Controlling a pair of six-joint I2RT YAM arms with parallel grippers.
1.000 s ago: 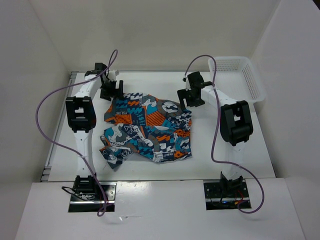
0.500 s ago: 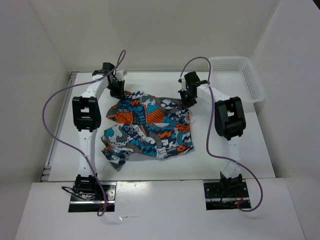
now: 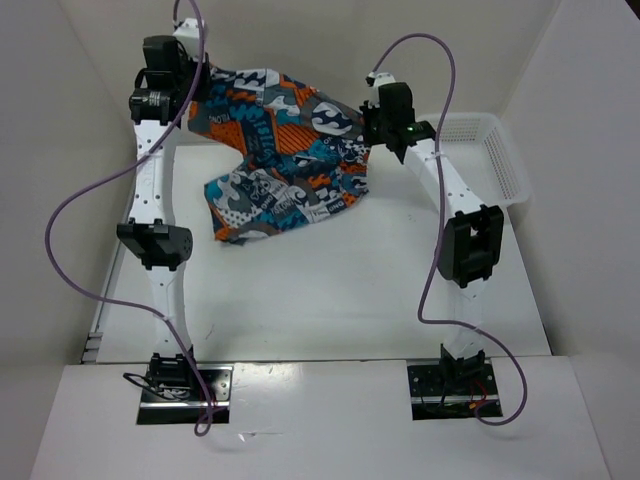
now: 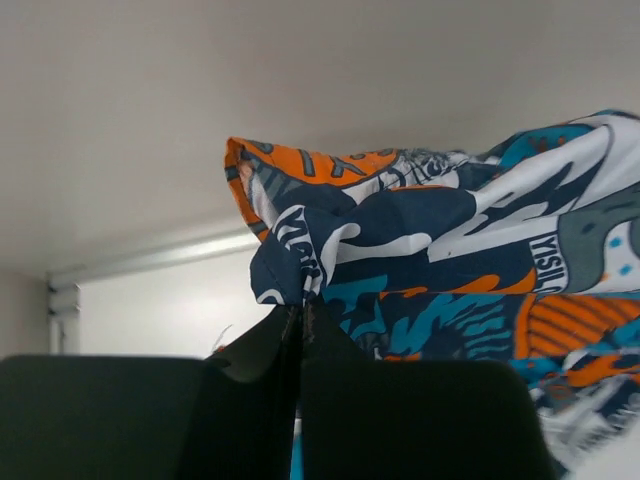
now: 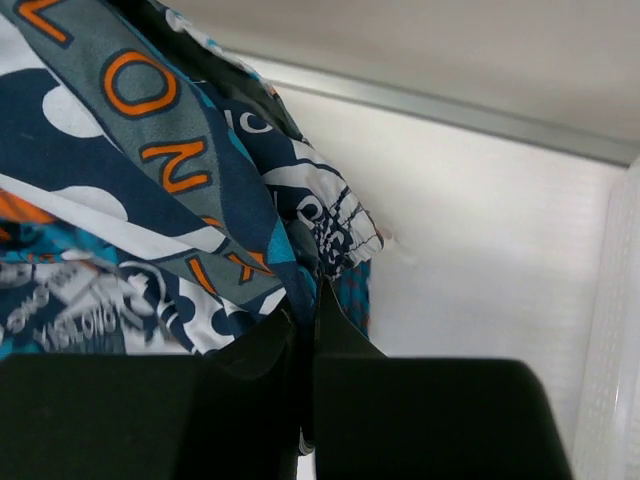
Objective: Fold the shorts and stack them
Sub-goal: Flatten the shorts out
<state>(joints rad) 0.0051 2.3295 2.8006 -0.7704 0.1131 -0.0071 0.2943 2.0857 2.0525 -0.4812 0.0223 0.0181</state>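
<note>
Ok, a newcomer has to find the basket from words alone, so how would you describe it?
Look at the white table, then its far right corner. The basket sits there: white plastic with mesh walls, plain and rigid, unlike the colourful printed shorts held up to its left.

Shorts (image 3: 280, 140): one pair; white mesh basket (image 3: 492, 150): one; worktop (image 3: 330, 290): one; end effectors: two, namely left end effector (image 4: 302, 318) and right end effector (image 5: 308, 310)

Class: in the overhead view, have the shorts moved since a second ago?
Yes. The shorts moved up the picture, toward the back wall: their top edge now shows above the far rim of the white basket.
</note>
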